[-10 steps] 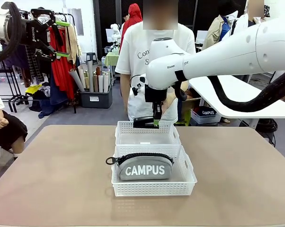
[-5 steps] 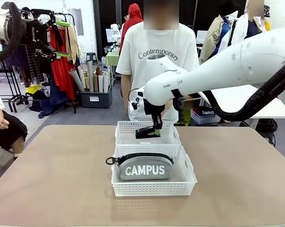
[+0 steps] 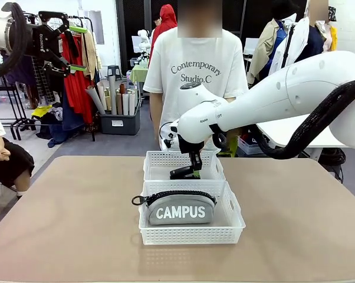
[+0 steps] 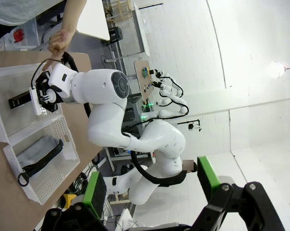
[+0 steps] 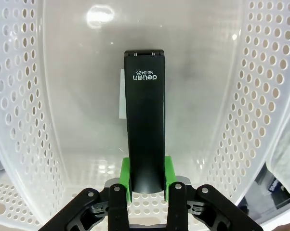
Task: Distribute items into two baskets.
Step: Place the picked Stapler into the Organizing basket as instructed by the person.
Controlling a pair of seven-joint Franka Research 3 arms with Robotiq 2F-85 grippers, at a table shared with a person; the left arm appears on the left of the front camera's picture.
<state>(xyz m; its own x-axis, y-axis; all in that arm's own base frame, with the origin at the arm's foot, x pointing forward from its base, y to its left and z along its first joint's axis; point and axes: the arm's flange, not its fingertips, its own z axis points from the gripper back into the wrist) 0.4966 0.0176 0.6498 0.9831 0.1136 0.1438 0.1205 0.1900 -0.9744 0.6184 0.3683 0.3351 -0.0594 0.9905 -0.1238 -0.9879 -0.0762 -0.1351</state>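
The black stapler (image 3: 180, 173) hangs low inside the far white basket (image 3: 160, 158), held at one end by my right gripper (image 3: 194, 170), which is shut on it. In the right wrist view the stapler (image 5: 145, 120) points away between the green pads (image 5: 126, 178), just above the floor of the far basket (image 5: 29, 120). The grey CAMPUS pouch (image 3: 181, 207) lies in the near basket (image 3: 189, 236). High at the far left, away from the table, my left gripper (image 3: 68, 42) stands open. The left wrist view looks down on both baskets, the stapler (image 4: 19, 100) and the pouch (image 4: 39, 154).
A person in a white T-shirt (image 3: 195, 71) stands just behind the far basket, one hand (image 4: 60, 41) near the table edge. The brown table (image 3: 65, 224) has bare room left and right of the baskets. My right arm (image 3: 272, 100) spans the right side.
My right arm has come down and slightly nearer, lowering the stapler from above the far basket's rim into the basket. The left arm and the pouch have not moved.
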